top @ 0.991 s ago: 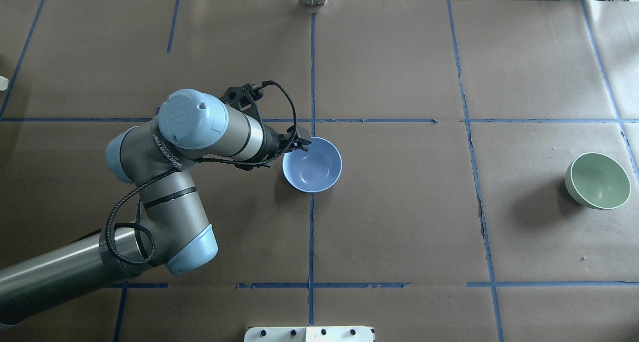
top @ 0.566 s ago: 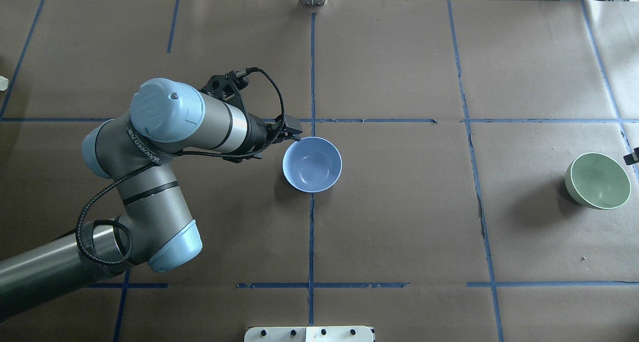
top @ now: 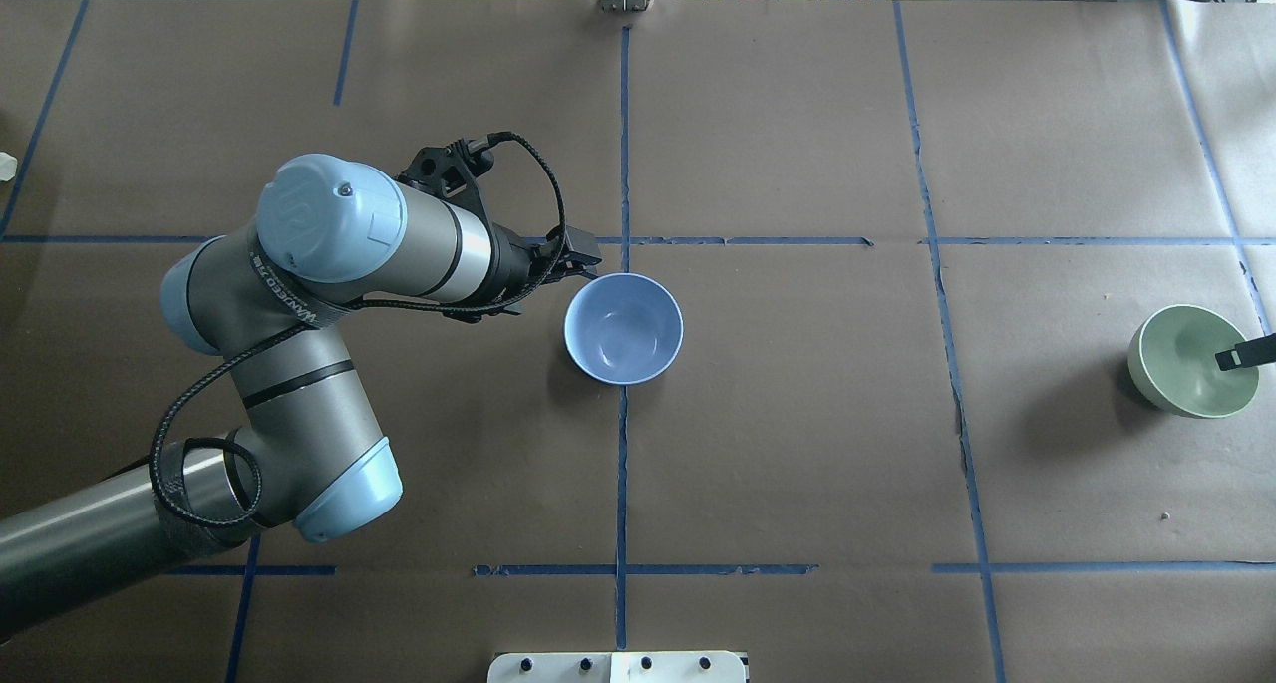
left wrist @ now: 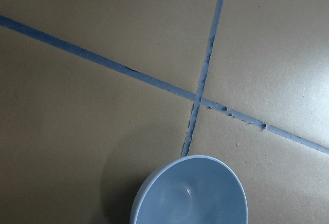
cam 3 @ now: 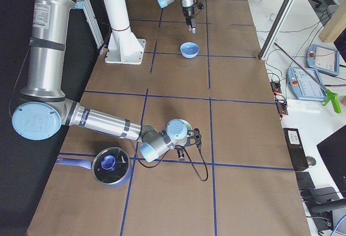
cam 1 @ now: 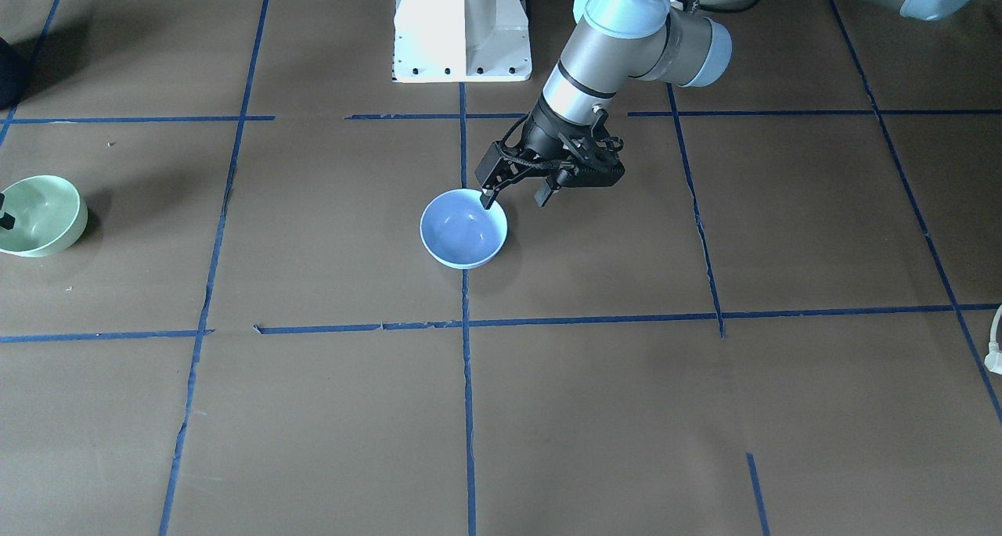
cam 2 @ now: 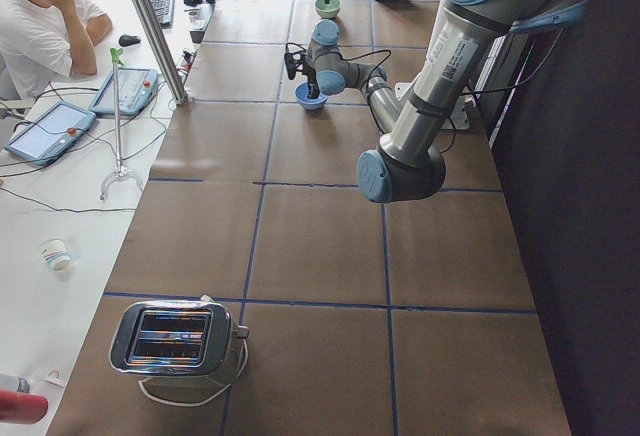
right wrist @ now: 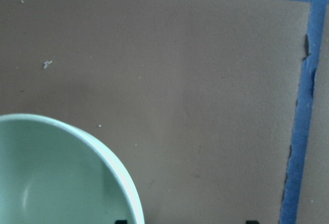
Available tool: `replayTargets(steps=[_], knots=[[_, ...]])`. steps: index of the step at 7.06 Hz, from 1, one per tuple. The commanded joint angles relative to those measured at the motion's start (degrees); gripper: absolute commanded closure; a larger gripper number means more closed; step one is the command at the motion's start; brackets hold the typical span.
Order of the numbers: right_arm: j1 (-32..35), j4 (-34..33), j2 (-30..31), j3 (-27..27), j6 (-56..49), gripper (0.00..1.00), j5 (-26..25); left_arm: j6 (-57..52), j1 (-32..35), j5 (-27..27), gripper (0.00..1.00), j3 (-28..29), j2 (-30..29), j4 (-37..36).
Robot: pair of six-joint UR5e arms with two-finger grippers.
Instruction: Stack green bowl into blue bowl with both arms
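Both arms have shifted. The left gripper [cam 1: 515, 197], which sat at the bowl's rim a second ago, has drawn back a little. A black finger of the right gripper [top: 1244, 355] has come in from the view's edge.

The small round light blue bowl [top: 624, 328] stands upright and empty near the middle of the brown paper-covered table [top: 797, 444], on a blue tape line. The small round glossy mint-green bowl [top: 1181, 369] stands upright far off toward the robot's right, well apart from the blue one and also empty.

The left gripper's jaws are spread wide and hold nothing. One fingertip hangs just beside the blue bowl's rim, and whether it touches cannot be told. The right gripper's finger reaches over the green bowl's hollow. In the right wrist view two dark tips stand well apart, one inside the rim and one outside, gripping nothing.
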State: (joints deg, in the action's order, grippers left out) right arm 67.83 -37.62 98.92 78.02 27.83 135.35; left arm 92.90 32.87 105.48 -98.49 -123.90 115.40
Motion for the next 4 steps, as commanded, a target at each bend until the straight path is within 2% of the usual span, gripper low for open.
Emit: replayTargets(steps=[1,2,3,4], knots=[[-1.8,0.6,-0.1,0.4,0.5,1.00,2.4,0.0,0.0,0.0,0.00,0.0,0.1,0.1],[-1.8,0.6,-0.4,2.4,0.6,1.00,4.5,0.0,-0.1,0.0,0.00,-0.1,0.1,0.1],[-2.8,0.4,-0.5,6.7,1.2,1.00,6.0,0.0,-0.1,0.0,0.00,-0.2,0.0,0.1],[-4.4,0.1,-1.0,12.4,9.3,1.00,7.1,0.0,0.0,0.0,0.00,-0.9,0.1,0.1]])
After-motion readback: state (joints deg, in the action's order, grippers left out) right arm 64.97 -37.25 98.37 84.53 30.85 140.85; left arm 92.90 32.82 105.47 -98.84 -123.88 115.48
